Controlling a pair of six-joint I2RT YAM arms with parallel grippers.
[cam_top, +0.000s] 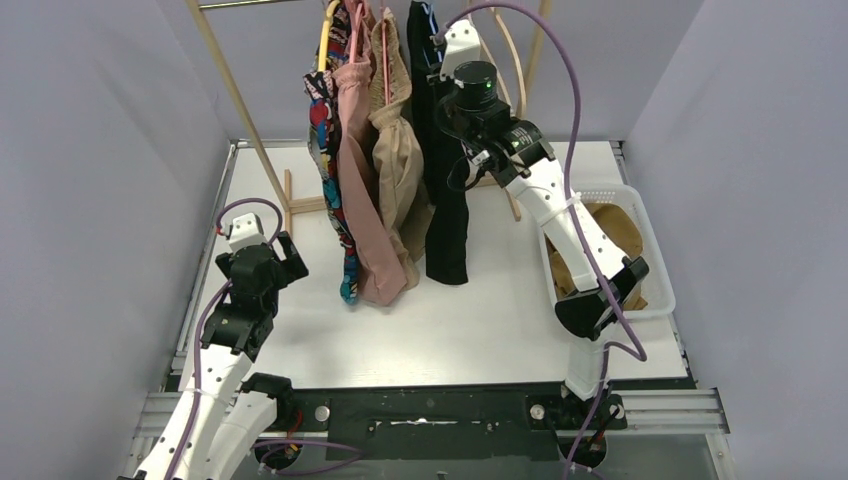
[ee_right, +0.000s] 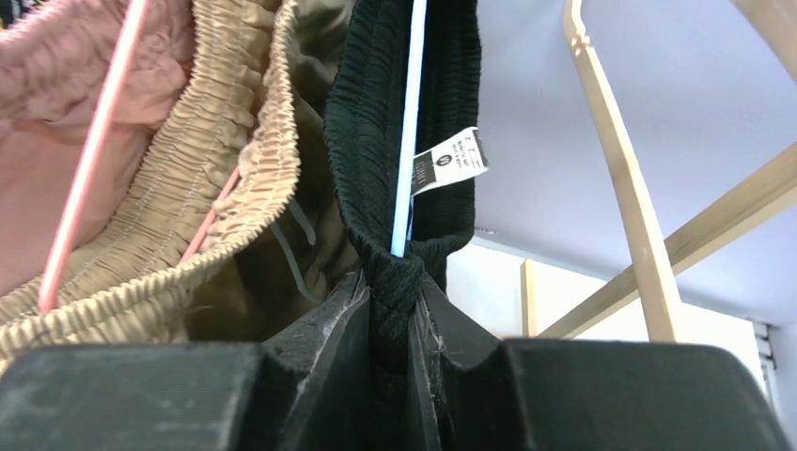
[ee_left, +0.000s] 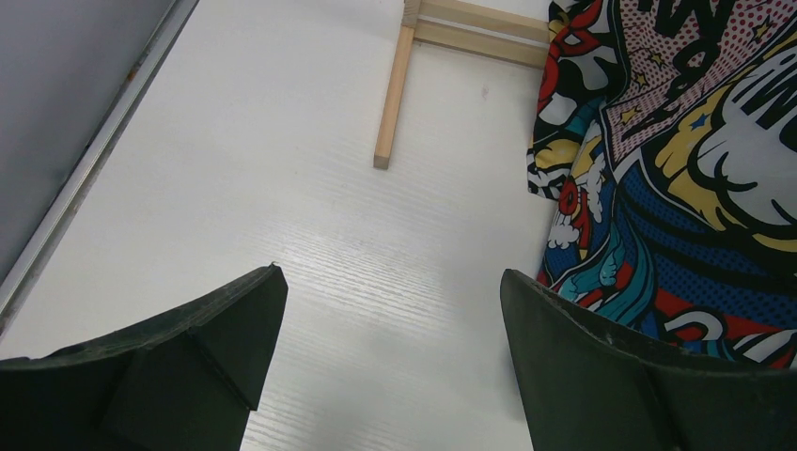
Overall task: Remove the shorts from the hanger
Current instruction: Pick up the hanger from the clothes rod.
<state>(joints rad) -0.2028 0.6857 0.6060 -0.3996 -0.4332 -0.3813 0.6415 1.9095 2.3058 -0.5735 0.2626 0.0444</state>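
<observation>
We could not read the label [ee_right: 449,160] on the black shorts [ee_right: 376,113]; overhead, the hangers [cam_top: 324,40] ran off the top edge and the right arm [cam_top: 570,215] covered part of the basket [cam_top: 657,255].

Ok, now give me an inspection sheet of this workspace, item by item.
Surface: white table.
Job's things: comic-print shorts, pink shorts, beige shorts and black shorts hang on the wooden rack; tan shorts lie in the white basket.
Clutter: nothing seen.
Tools: left tool open above the table; right tool pinched on the black shorts' waistband.
Cables: a purple cable loops off each arm.
Surroundings: grey walls.
</observation>
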